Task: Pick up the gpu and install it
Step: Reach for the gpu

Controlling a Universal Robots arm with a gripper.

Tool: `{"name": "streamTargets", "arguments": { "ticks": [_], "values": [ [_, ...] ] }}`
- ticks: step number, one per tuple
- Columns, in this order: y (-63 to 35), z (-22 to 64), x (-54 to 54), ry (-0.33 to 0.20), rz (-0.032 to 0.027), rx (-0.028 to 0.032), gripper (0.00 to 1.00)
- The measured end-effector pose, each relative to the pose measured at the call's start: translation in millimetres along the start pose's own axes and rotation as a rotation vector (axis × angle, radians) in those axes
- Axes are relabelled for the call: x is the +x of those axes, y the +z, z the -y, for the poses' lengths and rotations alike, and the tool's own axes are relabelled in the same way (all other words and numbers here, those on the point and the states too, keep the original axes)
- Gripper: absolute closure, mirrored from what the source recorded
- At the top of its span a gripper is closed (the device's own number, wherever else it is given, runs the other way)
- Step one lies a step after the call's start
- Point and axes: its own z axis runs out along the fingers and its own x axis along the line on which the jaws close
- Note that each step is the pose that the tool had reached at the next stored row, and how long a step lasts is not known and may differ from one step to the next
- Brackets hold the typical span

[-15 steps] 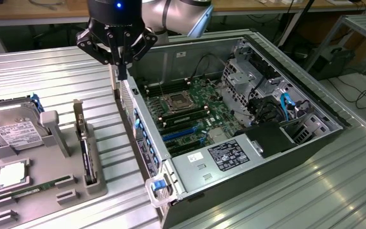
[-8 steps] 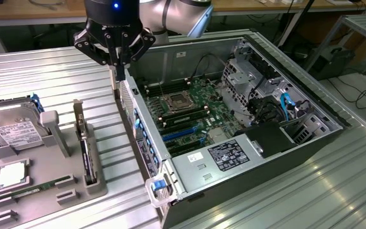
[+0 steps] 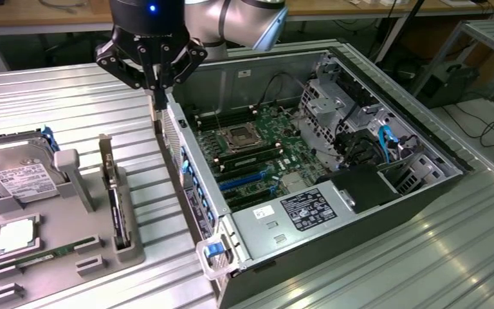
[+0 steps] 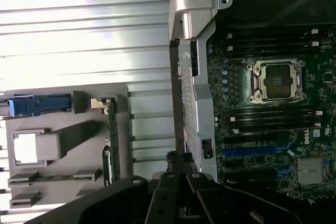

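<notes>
The gpu is a thin black card standing on edge in a slot of the grey holder, with its pale metal bracket at the far end. In the wrist view the gpu shows edge-on in the same holder. My gripper hangs above the metal table, between the holder and the rear wall of the open computer case. Its fingers are shut with nothing between them. The gripper sits close beside the case wall, well apart from the gpu.
The holder also carries a silver hard drive with a white label, a square processor and a green memory stick. Inside the case lie the motherboard's processor socket and blue card slots. A blue latch sticks out at the case's near corner.
</notes>
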Motion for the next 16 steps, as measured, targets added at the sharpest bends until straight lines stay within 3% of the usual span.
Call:
{"name": "streamTargets", "arguments": {
  "ticks": [16],
  "values": [
    [-0.3, 3.0, 8.7, 0.000, 0.0000, -0.0001, 0.89]
  ]
}}
